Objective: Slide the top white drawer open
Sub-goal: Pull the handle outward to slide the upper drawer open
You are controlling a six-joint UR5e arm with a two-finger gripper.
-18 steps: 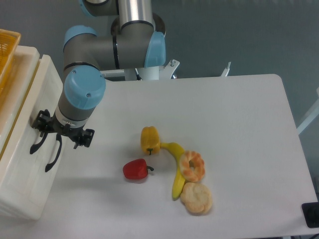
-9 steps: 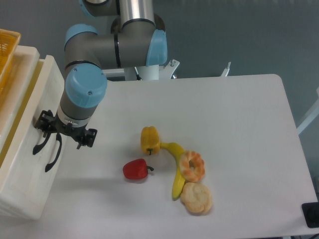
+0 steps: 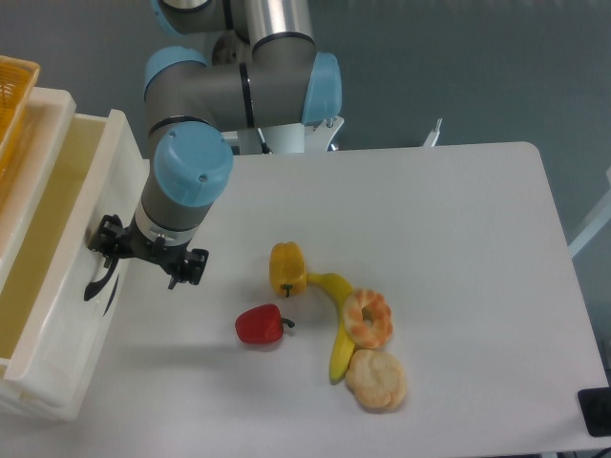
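The top white drawer (image 3: 81,239) stands pulled out to the right from the cabinet at the left edge, its pale yellowish inside showing. Its curved black handle (image 3: 98,277) sits on the front panel. My gripper (image 3: 110,250) is at that handle, its fingers open at the handle's upper end. The wrist above hides part of the gripper. The lower drawer's black handle (image 3: 110,298) peeks out just below.
A yellow-orange basket (image 3: 14,86) rests on top of the cabinet at the far left. On the table lie a yellow pepper (image 3: 287,269), a red pepper (image 3: 260,325), a banana (image 3: 338,324), a doughnut (image 3: 368,318) and a round bun (image 3: 376,380).
The gripper has moved right with the handle, and the top drawer has slid out from the cabinet, exposing its inside.
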